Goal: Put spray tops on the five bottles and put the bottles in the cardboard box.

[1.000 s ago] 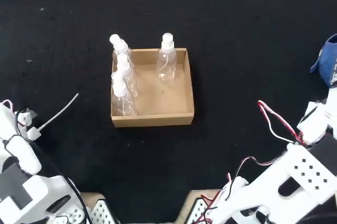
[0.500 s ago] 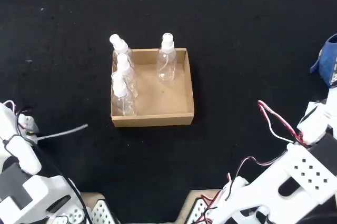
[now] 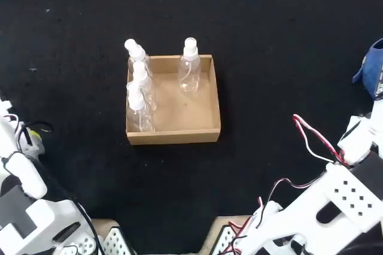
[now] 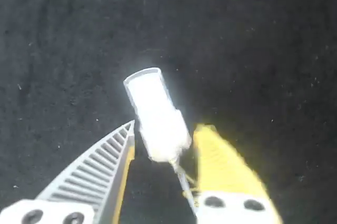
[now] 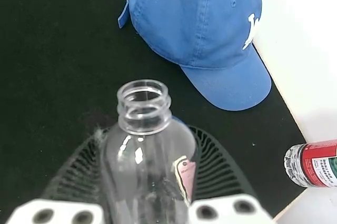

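My left gripper [image 4: 166,132] is shut on a white spray top [image 4: 155,113]; its thin dip tube [image 4: 181,176] runs back between the grey ribbed finger and the yellow one, above the black mat. My right gripper [image 5: 147,148] is shut on a clear bottle [image 5: 145,150] whose neck is open and bears no top. The cardboard box [image 3: 179,134] lies at the middle of the table. Several clear bottles with white spray tops stand in it: three along its left wall [image 3: 139,96] and one at the back [image 3: 190,66]. The left arm [image 3: 18,171] is at the near left, the right arm [image 3: 335,201] at the near right.
A blue cap [image 5: 205,29] lies on the mat by the table's right edge [image 3: 374,69]. A red-labelled bottle [image 5: 310,163] lies on the white surface beyond the mat's edge. Black mat stretches around the box on all sides.
The spray top's tube, which pointed up and right beside the left arm, swung down to level and then drew out of sight in the high view. The right arm and the box have not moved.
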Robot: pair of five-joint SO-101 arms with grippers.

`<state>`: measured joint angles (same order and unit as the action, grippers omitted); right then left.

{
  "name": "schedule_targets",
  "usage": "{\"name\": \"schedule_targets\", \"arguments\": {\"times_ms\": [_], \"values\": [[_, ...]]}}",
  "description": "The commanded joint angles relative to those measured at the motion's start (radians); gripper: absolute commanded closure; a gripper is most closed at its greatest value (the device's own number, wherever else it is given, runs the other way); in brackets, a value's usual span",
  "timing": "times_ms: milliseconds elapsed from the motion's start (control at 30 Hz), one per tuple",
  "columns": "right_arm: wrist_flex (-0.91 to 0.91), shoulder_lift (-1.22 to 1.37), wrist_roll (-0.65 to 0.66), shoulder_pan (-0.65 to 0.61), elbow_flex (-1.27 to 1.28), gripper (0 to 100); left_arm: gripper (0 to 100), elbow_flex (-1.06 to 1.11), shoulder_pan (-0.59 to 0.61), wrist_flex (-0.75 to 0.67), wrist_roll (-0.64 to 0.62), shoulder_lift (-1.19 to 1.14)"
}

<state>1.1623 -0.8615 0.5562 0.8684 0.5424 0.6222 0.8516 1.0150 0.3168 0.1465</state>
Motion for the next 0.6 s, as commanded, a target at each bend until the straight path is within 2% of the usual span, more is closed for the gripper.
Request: {"name": "schedule_targets", "arguments": {"times_ms": [0,67,267,333,433,567], "values": [[-0.005,-0.031,0.006,-0.015,-0.061,98.7,74,-0.044,0.025,0.012,-0.133,0.008],[-0.005,-0.031,0.006,-0.014,-0.061,98.7,73,-0.044,0.03,0.011,-0.169,0.008],[-0.006,-0.031,0.006,-0.011,-0.061,98.7,84,0.018,0.024,0.003,-0.19,0.006],[-0.006,-0.031,0.006,-0.012,-0.061,98.7,86,0.039,0.022,-0.017,-0.247,0.006],[-0.003,-0.031,0.006,-0.014,-0.061,98.7,87,0.071,0.031,-0.078,-0.316,0.006],[-0.006,-0.031,0.008,-0.009,-0.061,98.7,87,0.085,0.03,-0.095,-0.325,0.006]]}}
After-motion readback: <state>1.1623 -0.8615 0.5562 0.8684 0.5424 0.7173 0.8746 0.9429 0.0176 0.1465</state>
